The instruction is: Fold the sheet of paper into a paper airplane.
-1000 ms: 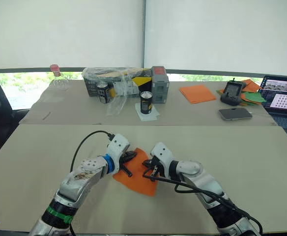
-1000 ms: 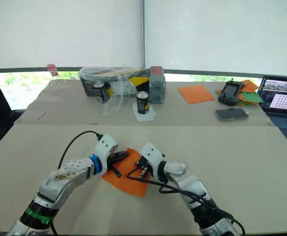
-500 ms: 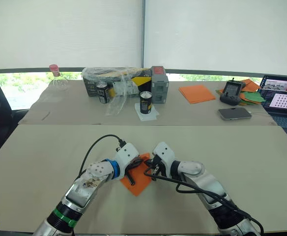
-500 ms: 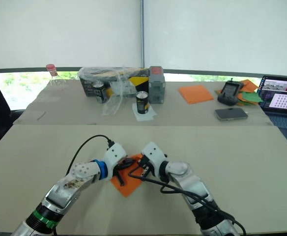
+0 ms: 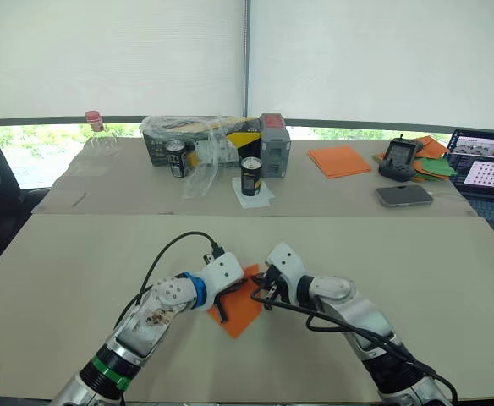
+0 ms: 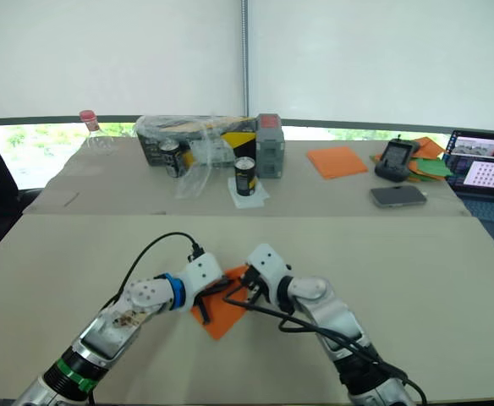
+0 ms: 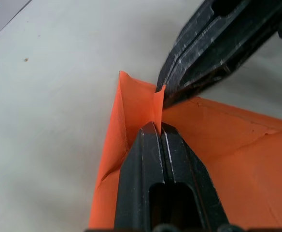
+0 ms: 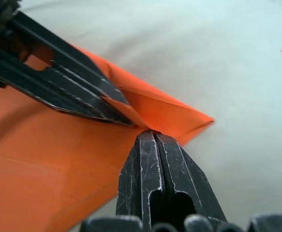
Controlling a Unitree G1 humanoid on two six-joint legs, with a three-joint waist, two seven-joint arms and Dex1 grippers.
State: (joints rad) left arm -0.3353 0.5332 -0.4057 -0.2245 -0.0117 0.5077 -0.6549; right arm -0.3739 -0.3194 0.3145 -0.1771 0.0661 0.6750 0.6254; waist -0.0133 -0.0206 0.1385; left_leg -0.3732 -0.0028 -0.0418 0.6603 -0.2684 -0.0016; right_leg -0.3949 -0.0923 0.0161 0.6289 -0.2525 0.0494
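1. Our left gripper (image 7: 156,126) and our right gripper (image 8: 151,134) now meet tip to tip over the sheet of paper (image 5: 240,306). One second ago the sheet lay wider and flatter between them. Since then the left gripper has carried its side across toward the right one, so the paper looks narrower and doubled.

2. The left gripper's fingers (image 7: 146,159) are pressed together, and a small upright flap of the orange paper stands just at their tips (it seems pinched there). The right gripper's fingers (image 8: 141,169) are also pressed together, and their tips touch the same raised fold from the other side.

3. The sheet lies on the near table (image 5: 61,271), directly under and between both grippers. One pointed corner sticks out just beyond the right gripper's tips, and a folded edge runs beside the left gripper.

4. From half a second ago the change is small: the grippers came only slightly closer, and the paper kept almost the same shape.

5. We judge that a first fold is laid over but not yet creased. The paper is far from being a narrow pointed wedge.
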